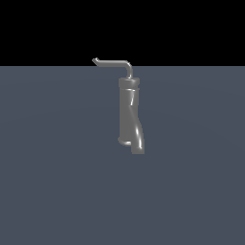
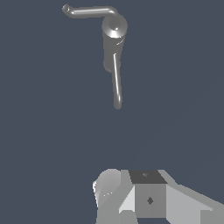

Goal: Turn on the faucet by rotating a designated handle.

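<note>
Wrist view: pincer point(image 2: 131, 197) well apart from the handle point(image 2: 89, 12)

The faucet point(image 1: 129, 112) looks like glossy grey metal, smooth, with bright highlights. Its thin handle point(image 1: 115, 62) has the same polished sheen. The surface point(image 1: 48, 167) is matt slate blue.

we count one faucet point(image 1: 129, 112), seen in both views. on it we count one handle point(image 1: 114, 62), a thin bent rod with one small hook at its tip. the faucet body carries one collar ring point(image 1: 128, 82) and one short spout end point(image 1: 137, 147). in the wrist view we also count one gripper point(image 2: 131, 197), of which only part shows, so we cannot count its fingers. that makes one of each kind.
</note>
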Controlling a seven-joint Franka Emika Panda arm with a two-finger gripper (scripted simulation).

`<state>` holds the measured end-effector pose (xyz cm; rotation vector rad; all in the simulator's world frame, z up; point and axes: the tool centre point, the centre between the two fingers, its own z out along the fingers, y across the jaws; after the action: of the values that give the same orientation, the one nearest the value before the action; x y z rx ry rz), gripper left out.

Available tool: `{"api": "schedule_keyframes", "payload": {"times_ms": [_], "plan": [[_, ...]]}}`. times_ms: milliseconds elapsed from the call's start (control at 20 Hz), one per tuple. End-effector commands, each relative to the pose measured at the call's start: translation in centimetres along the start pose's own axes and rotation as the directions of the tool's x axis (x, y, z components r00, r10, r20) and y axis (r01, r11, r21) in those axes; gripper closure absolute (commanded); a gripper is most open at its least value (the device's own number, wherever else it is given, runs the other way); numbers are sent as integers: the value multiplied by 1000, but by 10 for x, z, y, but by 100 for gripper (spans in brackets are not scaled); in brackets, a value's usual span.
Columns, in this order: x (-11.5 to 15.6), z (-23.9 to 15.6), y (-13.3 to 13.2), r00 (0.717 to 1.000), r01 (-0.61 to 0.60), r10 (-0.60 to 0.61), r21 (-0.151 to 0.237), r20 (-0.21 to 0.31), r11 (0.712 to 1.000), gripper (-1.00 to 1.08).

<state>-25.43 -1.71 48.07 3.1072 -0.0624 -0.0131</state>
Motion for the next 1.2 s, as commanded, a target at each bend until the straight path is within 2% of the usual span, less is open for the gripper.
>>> {"api": "schedule_keyframes", "payload": {"times_ms": [0, 450, 800, 1150], "plan": [[0, 0, 0, 1000, 0, 0, 0, 0, 1000, 108], [4, 4, -11, 998, 69, -69, -38, 1, 997, 108], [8, 4, -11, 999, 48, -48, -33, 0, 998, 108], [25, 6, -15, 1000, -26, 26, -22, -2, 999, 108]]}}
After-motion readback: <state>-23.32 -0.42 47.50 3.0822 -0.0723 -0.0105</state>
